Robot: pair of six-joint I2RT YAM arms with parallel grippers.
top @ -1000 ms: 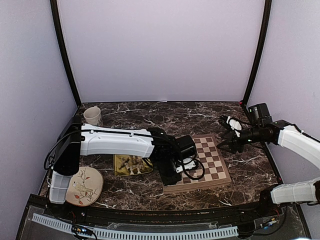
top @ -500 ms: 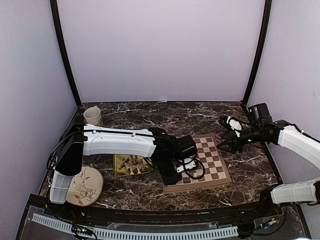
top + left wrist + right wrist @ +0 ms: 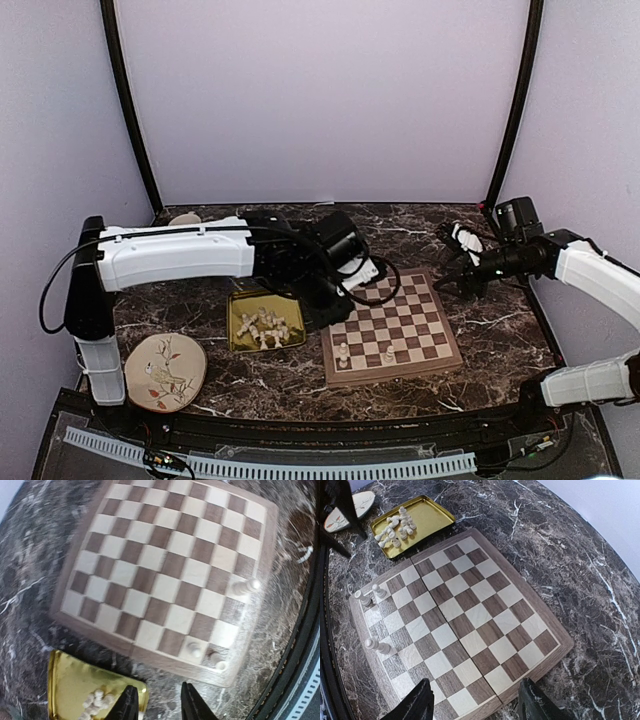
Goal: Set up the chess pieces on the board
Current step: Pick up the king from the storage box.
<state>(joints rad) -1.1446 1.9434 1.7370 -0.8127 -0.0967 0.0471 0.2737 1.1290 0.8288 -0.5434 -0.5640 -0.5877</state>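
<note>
Nearest me on the left, the round cream plate with a bird drawing (image 3: 165, 372) is lying on the dark marbled counter (image 3: 500, 330). Just beyond it, right of centre, the square wooden chessboard with the thick tan frame (image 3: 395, 377) is sitting flat. Three of the tiny cream-white chess pieces (image 3: 343, 352) are standing along its near edge. Two are close together at the near-left corner, and one is farther along to the right.

Just beside the board's left edge, the shiny gold square tray (image 3: 233, 320) is holding the other pieces in a loose heap, several lying on their sides.

I am holding my left hand (image 3: 157, 707) above the strip of counter between tray and board. Its fingers are apart, with nothing between them.

Farther back, I am hovering my right hand (image 3: 475, 705) by the board's far right corner. Its fingers are spread wide and gripping nothing.
</note>
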